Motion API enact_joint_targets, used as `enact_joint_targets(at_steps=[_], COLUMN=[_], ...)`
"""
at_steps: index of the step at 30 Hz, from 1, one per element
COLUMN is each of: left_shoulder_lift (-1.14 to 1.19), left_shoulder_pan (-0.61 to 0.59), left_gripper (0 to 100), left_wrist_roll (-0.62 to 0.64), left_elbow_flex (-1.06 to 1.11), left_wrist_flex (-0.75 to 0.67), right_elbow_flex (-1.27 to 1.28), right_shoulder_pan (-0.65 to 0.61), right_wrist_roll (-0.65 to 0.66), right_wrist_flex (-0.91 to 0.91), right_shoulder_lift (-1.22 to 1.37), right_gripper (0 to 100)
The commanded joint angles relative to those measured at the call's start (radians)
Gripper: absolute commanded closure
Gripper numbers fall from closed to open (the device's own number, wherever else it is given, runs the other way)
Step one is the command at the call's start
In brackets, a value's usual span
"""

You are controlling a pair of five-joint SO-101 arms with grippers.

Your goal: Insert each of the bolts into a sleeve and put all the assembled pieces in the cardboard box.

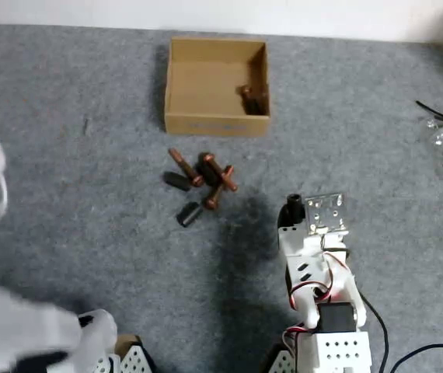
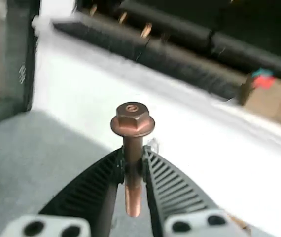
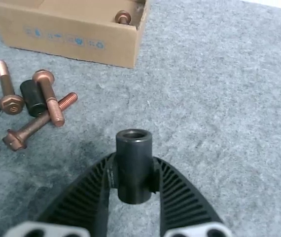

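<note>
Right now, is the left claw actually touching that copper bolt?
Touching. In the left wrist view the left gripper clamps the bolt by its shank, both jaws pressed against it.

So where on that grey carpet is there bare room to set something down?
Bare carpet lies right of the cardboard box, up to the cables, and left of the loose bolts and sleeves. It is crowded between that pile and the box.

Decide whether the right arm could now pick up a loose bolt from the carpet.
Probably not: the right claw is shut on a black sleeve, so it has no free grip. The way itself looks open, bare carpet lying between it and the loose bolts.
</note>
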Motion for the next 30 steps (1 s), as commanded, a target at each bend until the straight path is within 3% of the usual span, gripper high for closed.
enact_joint_targets(at_steps=[1,17,24,30], left_shoulder_lift=[-0.125,-0.576,-0.788,-1.007], left_shoulder_pan=[0.062,0.070,0.145,0.208], left_gripper=[100,100,100,100], left_wrist_roll=[-0.008,-0.054,-0.101,-0.098], left_elbow_flex=[0.071,0.898,1.330,1.753], left_wrist_flex=[0.000,-0.021,-0.150,-0.405], right_elbow_flex=[0.084,0.084,0.084,0.084], right_shoulder_pan=[-0.012,-0.010,-0.010,-0.010], right_wrist_roll=[0.014,0.014,0.014,0.014], right_wrist_flex=[-0.033,-0.033,-0.033,-0.033], right_shoulder_lift=[-0.022,-0.022,-0.022,-0.022], right_gripper=[99.4,99.4,99.4,99.4])
